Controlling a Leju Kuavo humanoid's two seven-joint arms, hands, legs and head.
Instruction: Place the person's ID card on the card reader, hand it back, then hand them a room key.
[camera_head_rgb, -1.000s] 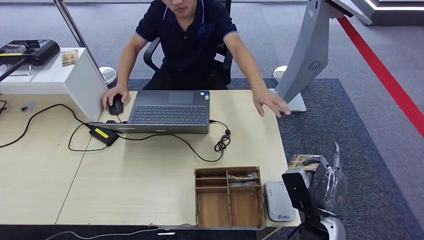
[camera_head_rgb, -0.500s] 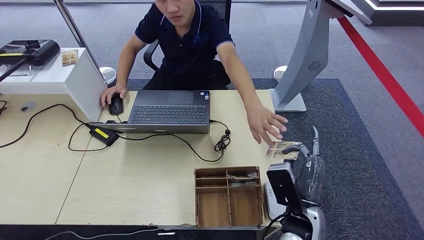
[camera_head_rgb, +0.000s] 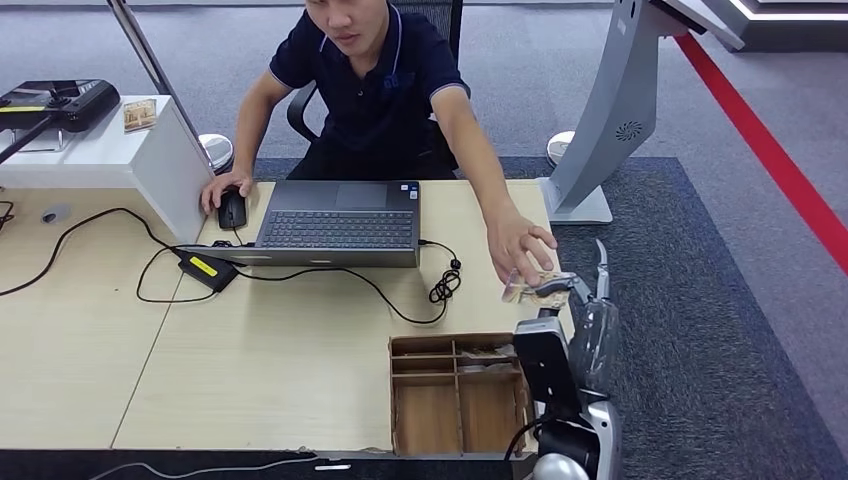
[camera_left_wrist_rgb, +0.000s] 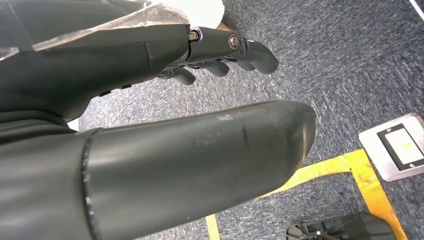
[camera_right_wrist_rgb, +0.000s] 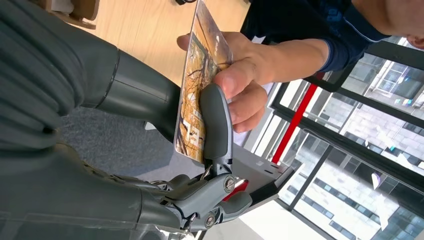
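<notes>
Over the desk's right edge, the right hand (camera_head_rgb: 572, 300) pinched the card (camera_head_rgb: 533, 288) between its thumb and a finger, held out toward the person. In the right wrist view, the card (camera_right_wrist_rgb: 200, 85) stood at a slant, a dark finger (camera_right_wrist_rgb: 216, 120) pressed against its printed face and the thick thumb behind it. The person's hand (camera_head_rgb: 518, 247) had reached across the desk (camera_head_rgb: 250, 360) and closed on the card's far end; in the wrist view, that hand (camera_right_wrist_rgb: 240, 85) had its index finger on the same face, just beside the robot's finger. So both held the card at once, above the desk's right edge.

A wooden tray (camera_head_rgb: 457, 392) with compartments sat at the near edge of the desk, just left of the right arm. A laptop (camera_head_rgb: 338, 222) lay before the person, whose other hand rested on a mouse (camera_head_rgb: 232, 210). A black cable (camera_head_rgb: 400, 295) trailed from the laptop toward the tray.

The left hand (camera_left_wrist_rgb: 220, 55) hung over grey carpet, its fingers stretched out with nothing in them.
</notes>
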